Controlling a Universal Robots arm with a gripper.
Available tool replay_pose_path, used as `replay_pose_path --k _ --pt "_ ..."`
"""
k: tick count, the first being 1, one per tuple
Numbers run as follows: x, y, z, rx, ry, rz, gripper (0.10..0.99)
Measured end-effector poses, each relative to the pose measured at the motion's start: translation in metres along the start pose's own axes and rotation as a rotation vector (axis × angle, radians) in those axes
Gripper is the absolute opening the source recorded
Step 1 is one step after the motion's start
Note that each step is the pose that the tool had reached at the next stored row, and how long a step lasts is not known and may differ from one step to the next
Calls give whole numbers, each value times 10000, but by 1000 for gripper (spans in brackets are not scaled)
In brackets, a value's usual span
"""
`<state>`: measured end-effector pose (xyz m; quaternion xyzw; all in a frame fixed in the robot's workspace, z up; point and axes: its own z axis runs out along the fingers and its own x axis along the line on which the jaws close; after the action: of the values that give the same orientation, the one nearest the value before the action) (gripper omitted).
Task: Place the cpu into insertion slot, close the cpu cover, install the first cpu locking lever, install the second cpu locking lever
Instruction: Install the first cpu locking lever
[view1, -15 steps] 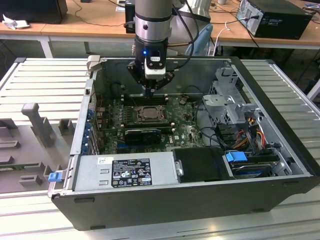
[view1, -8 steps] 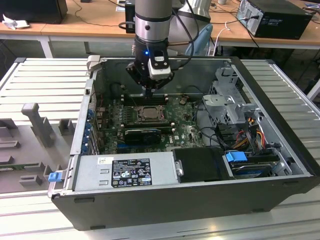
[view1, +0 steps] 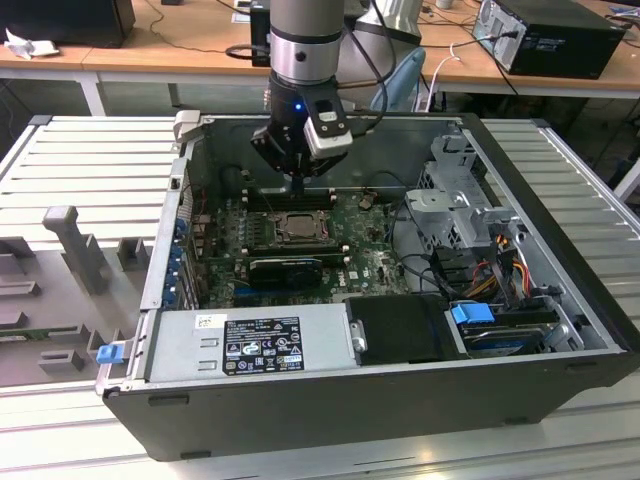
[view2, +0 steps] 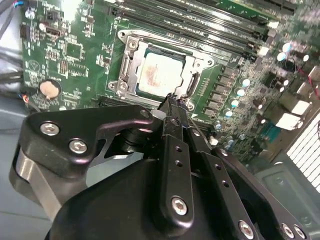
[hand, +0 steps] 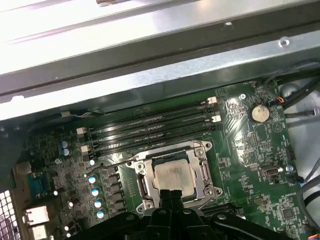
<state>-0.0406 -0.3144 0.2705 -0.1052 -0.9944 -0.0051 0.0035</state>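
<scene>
The cpu (view2: 159, 75) lies flat in the insertion slot (view1: 297, 228), with the cpu cover (view2: 199, 64) down around it, just beyond the tips of the pincer (view2: 173, 100). The exterior view takes in the whole open computer case (view1: 400, 400). The second wrist view puts those tips right at the slot's edge. The pincer's fingers are pressed together, gripping nothing.

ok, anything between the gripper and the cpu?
Nothing visible. In the second wrist view the gripper hangs at the edge of the slot; the cpu already sits in it, framed by the cover.
</scene>
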Motion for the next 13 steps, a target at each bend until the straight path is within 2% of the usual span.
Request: replay_pose_path --k 6,8,11,12,13 --pt "5 -1 2 8 9 -1018 106" --pt "22 -5 5 7 11 -1185 106" --pt "124 -27 10 9 10 -1196 106" --pt "211 -45 27 5 6 -1189 106" --pt "236 -50 32 9 8 -1178 106"
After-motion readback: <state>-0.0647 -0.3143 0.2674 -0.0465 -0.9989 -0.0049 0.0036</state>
